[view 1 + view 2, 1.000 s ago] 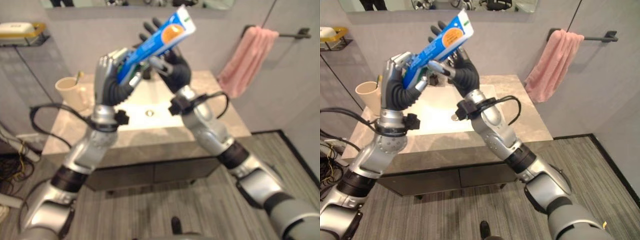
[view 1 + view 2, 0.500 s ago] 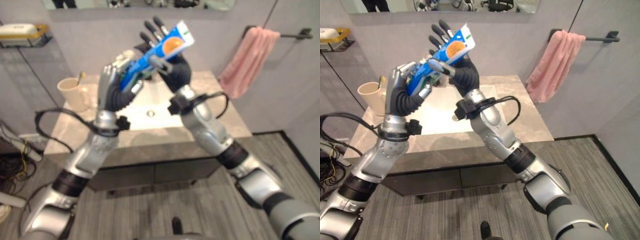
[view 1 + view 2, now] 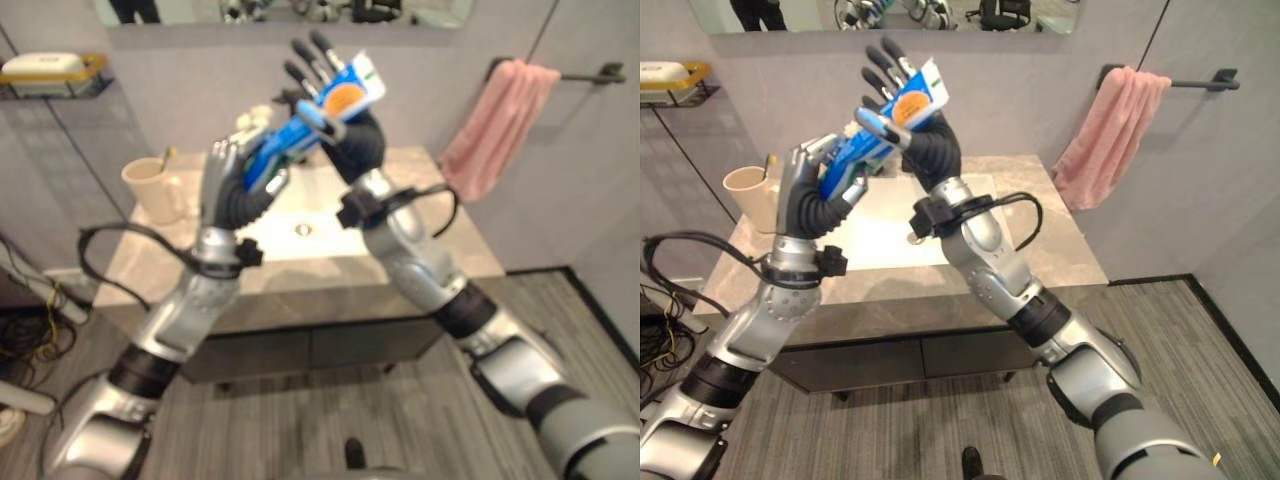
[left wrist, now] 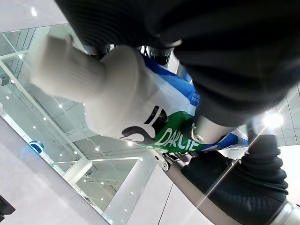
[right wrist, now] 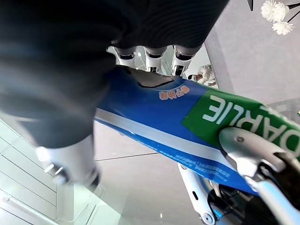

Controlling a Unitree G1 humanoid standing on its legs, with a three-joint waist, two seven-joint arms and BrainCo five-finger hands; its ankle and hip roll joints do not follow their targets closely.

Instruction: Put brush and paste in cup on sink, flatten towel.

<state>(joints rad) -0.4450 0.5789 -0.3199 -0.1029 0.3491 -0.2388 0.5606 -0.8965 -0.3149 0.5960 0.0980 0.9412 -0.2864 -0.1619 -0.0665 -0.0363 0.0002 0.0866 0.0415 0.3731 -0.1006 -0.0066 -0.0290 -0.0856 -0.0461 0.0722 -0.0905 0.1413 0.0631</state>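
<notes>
While both robot hands are raised, I hold the toothpaste tube (image 3: 885, 125) in the left one.
My left robot hand (image 3: 812, 185) curls round its lower end; my right robot hand (image 3: 908, 115) is closing round its upper part, fingers straight.

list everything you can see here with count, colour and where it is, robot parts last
toothpaste tube: one, blue with an orange patch and a white cap, held up in the air above the sink by the left hand
cup: one, cream, on the counter's left end, with a toothbrush handle sticking out of it
sink: one, white basin set in the counter
counter: one, grey-beige stone, on a dark cabinet
towel: one, pink, bunched on the wall rail at the right
wall shelf: one, at the upper left, carrying a yellow and white item
mirror: one, on the wall behind the sink
left hand: fingers curled round the tube's lower end
right hand: thumb in front of the tube's upper part, fingers straight behind it
</notes>
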